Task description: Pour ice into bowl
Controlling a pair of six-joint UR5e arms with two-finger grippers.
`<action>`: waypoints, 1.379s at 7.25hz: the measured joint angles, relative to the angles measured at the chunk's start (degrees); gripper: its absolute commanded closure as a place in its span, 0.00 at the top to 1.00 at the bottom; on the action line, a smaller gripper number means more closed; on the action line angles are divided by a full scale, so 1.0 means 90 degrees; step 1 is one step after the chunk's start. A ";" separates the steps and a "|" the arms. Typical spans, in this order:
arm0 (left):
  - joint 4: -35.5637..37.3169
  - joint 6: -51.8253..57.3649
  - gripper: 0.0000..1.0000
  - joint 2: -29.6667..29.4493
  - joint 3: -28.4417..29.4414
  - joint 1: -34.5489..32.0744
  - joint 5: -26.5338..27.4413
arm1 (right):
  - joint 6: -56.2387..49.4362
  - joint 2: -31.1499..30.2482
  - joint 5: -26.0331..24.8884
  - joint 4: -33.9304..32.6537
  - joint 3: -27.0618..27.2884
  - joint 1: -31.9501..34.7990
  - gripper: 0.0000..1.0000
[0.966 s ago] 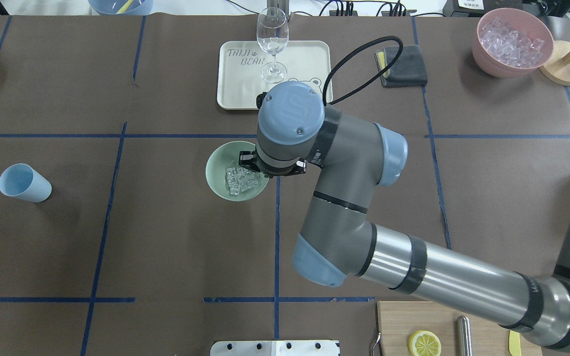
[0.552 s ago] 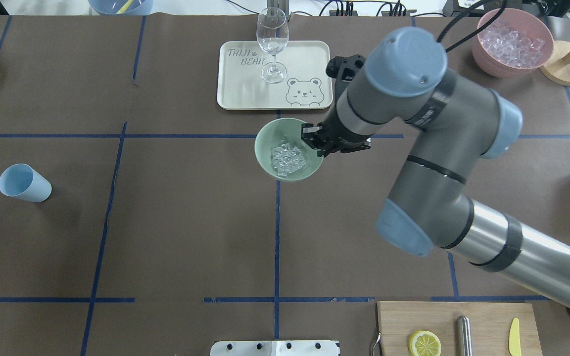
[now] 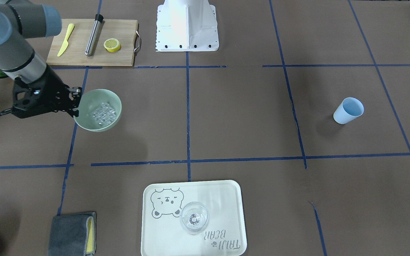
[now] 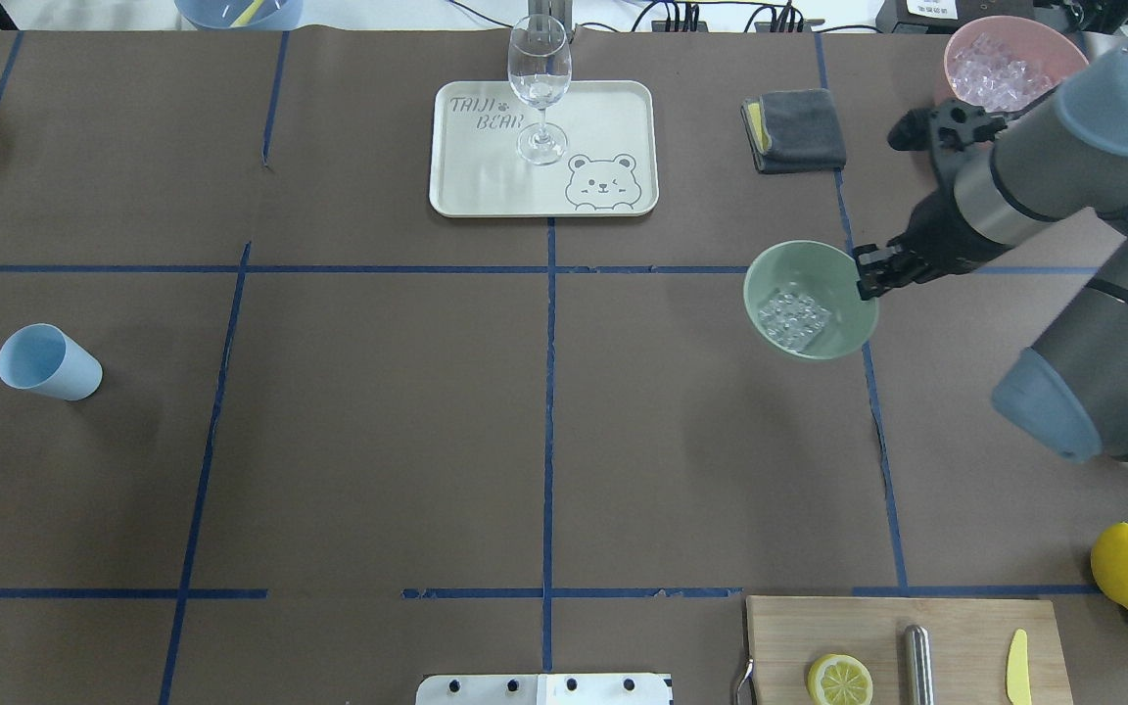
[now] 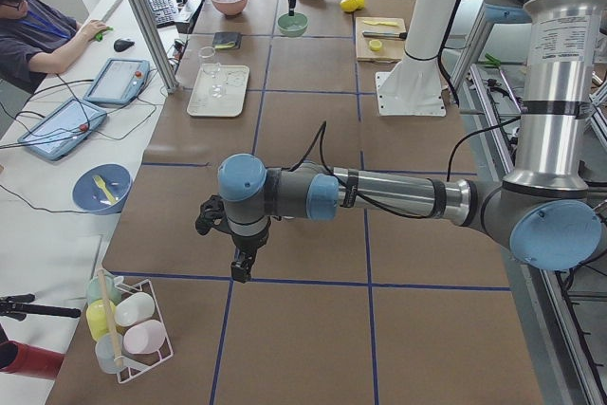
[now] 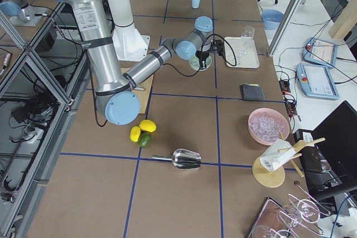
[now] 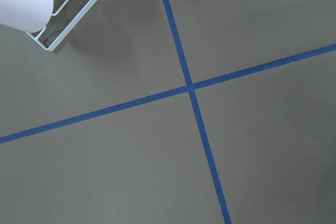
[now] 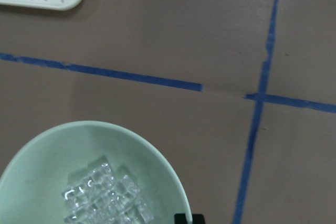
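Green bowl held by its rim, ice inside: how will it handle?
Pinched at one rim spot by the right gripper, the bowl may pivot or sag away from the grip. Its smooth surface could let it slip. The loose ice will probably slide toward any tilt, shifting the weight.

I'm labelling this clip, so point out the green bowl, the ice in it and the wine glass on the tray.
green bowl (image 4: 804, 264): overhead exterior view, bare inner wall on its far side.
ice (image 4: 792, 316): overhead exterior view, middle of the pile.
wine glass (image 4: 539, 73): overhead exterior view, its rounded upper part.
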 measured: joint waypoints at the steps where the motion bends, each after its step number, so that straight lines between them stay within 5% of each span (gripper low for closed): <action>1: 0.0000 0.0000 1.00 0.0002 0.0000 0.0000 -0.0004 | -0.0405 -0.0705 0.0029 0.0593 -0.0046 0.0144 0.00; 3: 0.0000 0.0000 1.00 0.0003 -0.0001 0.0000 -0.0003 | -0.0886 -0.1612 0.0130 0.1821 -0.0483 0.0350 0.00; 5: 0.0000 0.0000 1.00 0.0010 -0.0004 0.0000 -0.0001 | -0.0985 -0.1815 0.0322 0.3036 -0.1317 0.0430 0.00; 6: 0.0000 0.0002 1.00 0.0011 -0.0008 0.0000 -0.0001 | -0.0991 -0.1834 0.0387 0.3461 -0.1640 0.0449 0.56; 7: 0.0000 0.0006 1.00 0.0013 -0.0011 -0.0002 -0.0005 | -0.0984 -0.1838 0.0467 0.3673 -0.1784 0.0467 1.00; 10: 0.0000 0.0010 1.00 0.0026 -0.0015 -0.0008 -0.0006 | -0.0963 -0.1794 0.0582 0.3710 -0.1792 0.0769 1.00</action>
